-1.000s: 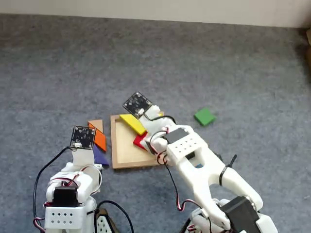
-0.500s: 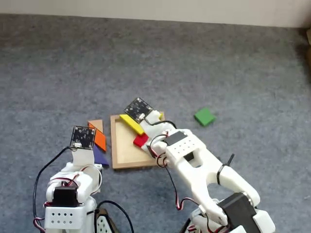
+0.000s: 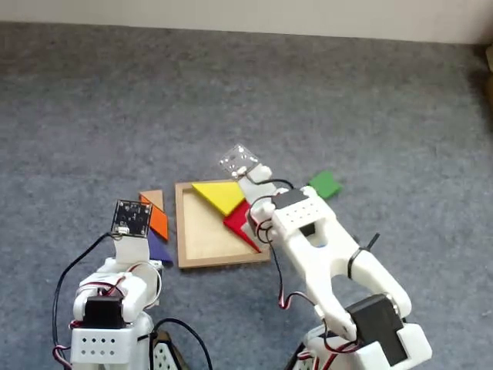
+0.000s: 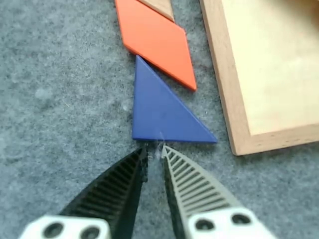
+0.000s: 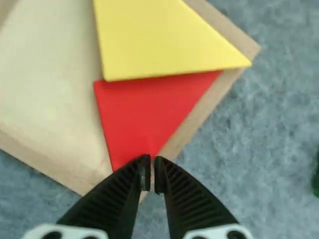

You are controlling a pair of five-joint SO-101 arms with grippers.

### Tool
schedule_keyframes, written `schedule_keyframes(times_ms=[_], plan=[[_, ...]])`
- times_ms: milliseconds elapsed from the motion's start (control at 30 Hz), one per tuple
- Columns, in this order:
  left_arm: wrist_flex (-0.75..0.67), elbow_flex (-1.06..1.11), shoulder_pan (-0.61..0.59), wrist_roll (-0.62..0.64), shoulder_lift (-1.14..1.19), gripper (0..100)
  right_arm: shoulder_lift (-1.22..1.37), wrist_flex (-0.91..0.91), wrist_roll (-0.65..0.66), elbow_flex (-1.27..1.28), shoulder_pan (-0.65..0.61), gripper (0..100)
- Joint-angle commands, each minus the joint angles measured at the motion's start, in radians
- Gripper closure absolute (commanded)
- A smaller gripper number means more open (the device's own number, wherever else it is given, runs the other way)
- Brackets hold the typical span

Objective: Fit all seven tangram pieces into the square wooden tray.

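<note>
Beside the tray [image 4: 219,89], part-open left claw [image 4: 153,151] sits by blue triangle [image 4: 159,114].

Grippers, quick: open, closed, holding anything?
Left gripper: part open, holding nothing, tips at the blue triangle's edge.
Right gripper: closed, holding nothing, tips at the red triangle's corner.

Grey carpeted surface [image 3: 347,92], pale wall [image 3: 231,14]

Soft, even light — fairly bright; shadows faint and diffuse on the carpet [image 3: 231,92].
</note>
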Motion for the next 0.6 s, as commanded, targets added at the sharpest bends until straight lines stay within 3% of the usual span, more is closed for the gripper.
schedule_keyframes(times_ms=[0, 167, 400, 567], plan=[[0.003, 0.021, 0.001, 0.005, -0.047, 93, -0.013, 0.016, 0.058, -0.039, 0.018, 97.4], [0.003, 0.021, 0.001, 0.005, -0.047, 93, -0.025, 0.114, 0.061, -0.058, 0.044, 97.4], [0.003, 0.021, 0.001, 0.005, -0.047, 93, -0.134, 0.111, 0.054, -0.134, 0.062, 97.4], [0.003, 0.021, 0.001, 0.005, -0.047, 93, -0.139, -0.096, -0.095, -0.127, 0.062, 97.2]])
